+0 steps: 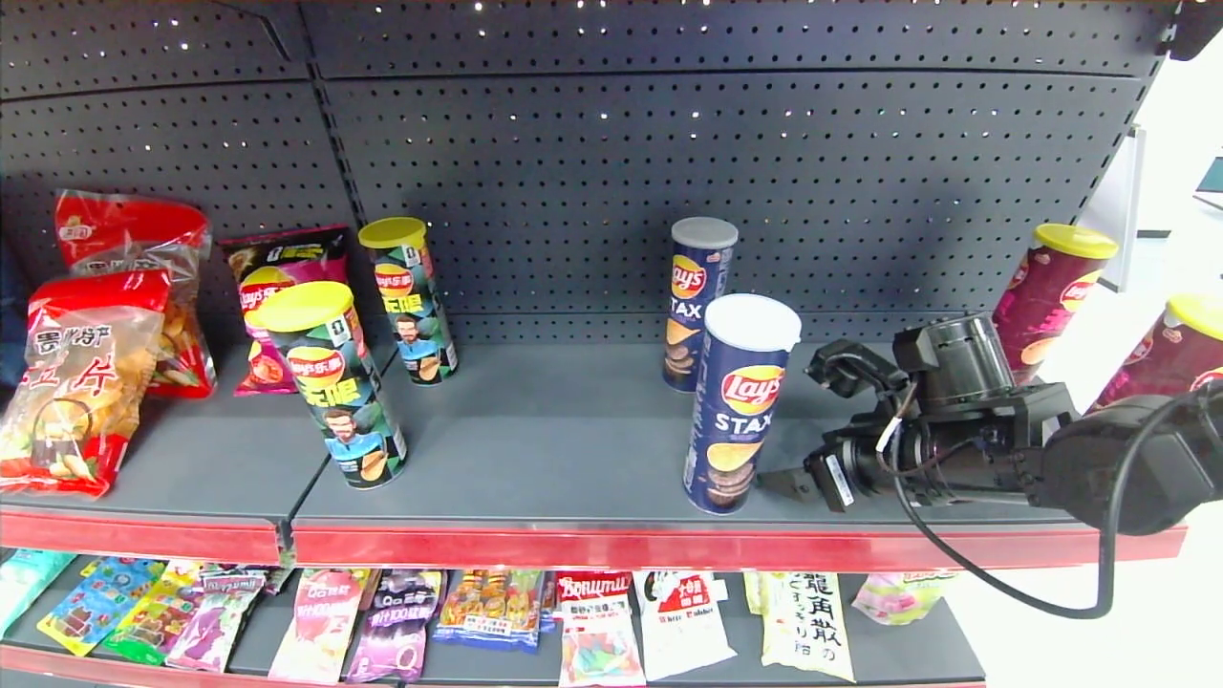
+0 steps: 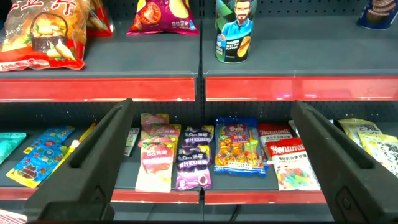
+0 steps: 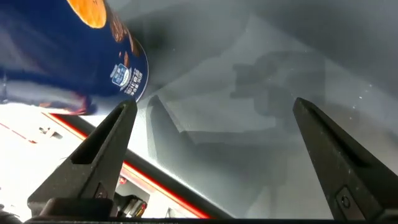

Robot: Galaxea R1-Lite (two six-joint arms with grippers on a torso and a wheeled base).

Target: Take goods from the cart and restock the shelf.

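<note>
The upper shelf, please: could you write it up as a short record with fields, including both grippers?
shelf: upper shelf, grey with a red front edge
middle: front blue can upright near the edge; rear blue can upright behind it
left: two green cans with yellow lids; snack bags
right end: two maroon cans
right gripper: open, empty, low beside the front blue can's base
left gripper: open, empty, facing packets on the lower shelf

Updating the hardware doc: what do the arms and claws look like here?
Right arm: black housings, a grey metal cylinder, a black cable looping below, white tag. Both the left claw and right claw have long, tapered matte-black fingers.
</note>
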